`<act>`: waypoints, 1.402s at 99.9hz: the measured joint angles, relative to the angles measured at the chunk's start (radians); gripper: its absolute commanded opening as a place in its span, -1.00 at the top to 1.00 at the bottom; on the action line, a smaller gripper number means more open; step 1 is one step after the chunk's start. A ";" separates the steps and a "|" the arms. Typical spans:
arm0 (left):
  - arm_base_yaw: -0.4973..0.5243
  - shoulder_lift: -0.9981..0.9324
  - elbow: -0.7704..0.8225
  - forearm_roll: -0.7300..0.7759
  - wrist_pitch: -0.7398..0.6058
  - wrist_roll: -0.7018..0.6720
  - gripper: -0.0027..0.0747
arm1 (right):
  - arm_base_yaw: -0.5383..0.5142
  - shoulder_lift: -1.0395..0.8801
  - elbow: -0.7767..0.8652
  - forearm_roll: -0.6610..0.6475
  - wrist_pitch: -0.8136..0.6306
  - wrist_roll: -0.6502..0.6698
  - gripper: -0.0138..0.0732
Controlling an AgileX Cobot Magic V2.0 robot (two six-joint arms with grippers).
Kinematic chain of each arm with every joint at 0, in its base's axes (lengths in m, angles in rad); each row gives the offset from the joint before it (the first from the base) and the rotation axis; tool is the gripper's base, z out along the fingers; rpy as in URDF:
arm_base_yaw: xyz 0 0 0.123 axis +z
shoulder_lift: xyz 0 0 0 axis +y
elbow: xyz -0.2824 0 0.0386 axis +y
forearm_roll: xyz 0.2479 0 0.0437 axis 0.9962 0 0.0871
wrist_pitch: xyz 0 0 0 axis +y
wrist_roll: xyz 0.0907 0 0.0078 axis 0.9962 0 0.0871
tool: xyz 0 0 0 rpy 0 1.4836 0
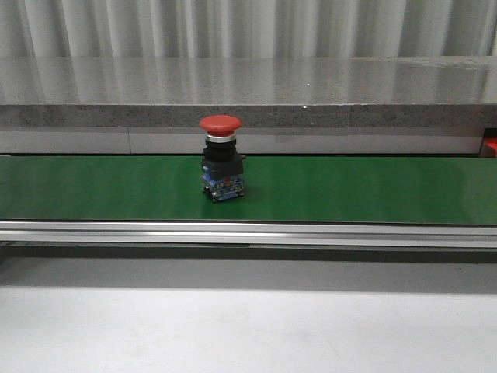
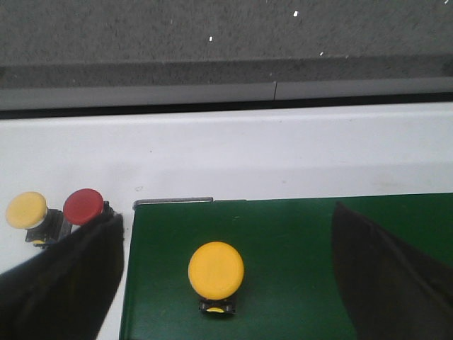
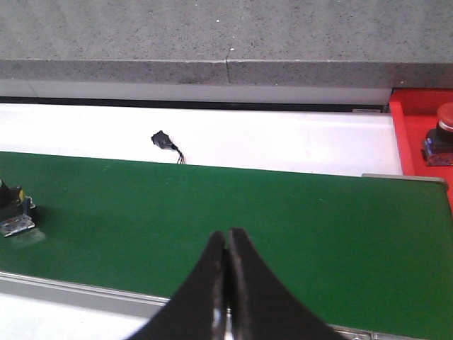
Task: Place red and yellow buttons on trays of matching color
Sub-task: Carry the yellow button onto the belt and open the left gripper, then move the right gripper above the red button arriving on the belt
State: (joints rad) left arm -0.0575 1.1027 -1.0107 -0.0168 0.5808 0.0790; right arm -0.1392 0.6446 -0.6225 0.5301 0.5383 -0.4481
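Left end effector (image 2: 219, 283) hangs wide open over the near end of the green belt (image 2: 297, 241), one dark finger (image 2: 64, 283) on each side of the view, with a yellow button (image 2: 216, 270) standing upright on the belt between them. That reads as the step just done: a release of this yellow button. To grasp it again, the fingers would have to come down level on either side of the black body under the cap, not on the domed cap itself, which would likely slip; centring matters, since the button now sits nearer one finger than the other. Just off the belt's end, on the white desk (image 2: 248, 156), another yellow button (image 2: 26, 210) and a red-capped one (image 2: 83, 206) stand close together beside that finger, so the retreat should stay clear of them.

Right end effector (image 3: 226, 283) holds nothing, its fingertips pressed together above the belt's near edge. Beyond it, at the belt's far end, a red tray (image 3: 417, 134) carries a red button (image 3: 440, 134). A small black connector (image 3: 164, 141) lies on the white strip behind the belt.

From the front, a red button (image 1: 220, 155) stands upright mid-belt (image 1: 373, 190), awaiting the red tray. No yellow tray shows in any view.
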 measured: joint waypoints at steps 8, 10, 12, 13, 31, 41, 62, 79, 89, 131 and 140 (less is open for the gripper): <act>-0.006 -0.094 0.062 0.000 -0.013 0.002 -0.38 | 0.000 0.000 0.000 0.000 0.000 0.000 0.84; -0.008 -0.120 0.074 0.000 -0.019 0.002 -0.34 | 0.000 0.000 0.000 0.000 0.000 0.000 0.84; -0.010 -0.146 0.092 0.000 -0.022 0.002 -0.32 | 0.000 0.000 0.000 0.000 0.000 0.000 0.84; -0.009 -0.155 0.105 0.000 -0.025 0.002 -0.30 | 0.000 0.000 0.000 0.000 0.000 0.000 0.84; -0.009 -0.375 0.271 0.002 -0.057 0.002 0.06 | 0.000 0.000 0.000 0.000 0.000 0.000 0.84; -0.009 -0.490 0.348 0.002 -0.066 0.002 0.39 | 0.000 0.000 0.000 0.000 0.000 0.000 0.84; -0.009 -0.619 0.431 0.002 -0.071 0.002 0.98 | 0.000 0.000 0.000 0.000 0.000 0.000 0.84; -0.009 -0.631 0.443 0.002 -0.071 0.002 0.98 | 0.000 0.000 0.000 0.000 0.000 0.000 0.84; -0.009 -0.631 0.443 0.002 -0.071 0.004 0.98 | 0.000 0.000 0.000 0.000 0.000 0.000 0.84; -0.009 -0.631 0.443 0.003 -0.071 0.004 0.98 | 0.000 0.000 0.000 0.000 0.038 0.000 -0.48; -0.009 -0.631 0.443 0.003 -0.071 0.004 0.98 | 0.000 0.000 0.000 0.000 0.041 0.000 -0.84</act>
State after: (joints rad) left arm -0.0660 0.4718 -0.5674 -0.0141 0.5099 0.0832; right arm -0.1392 0.6446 -0.6225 0.5301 0.5789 -0.4481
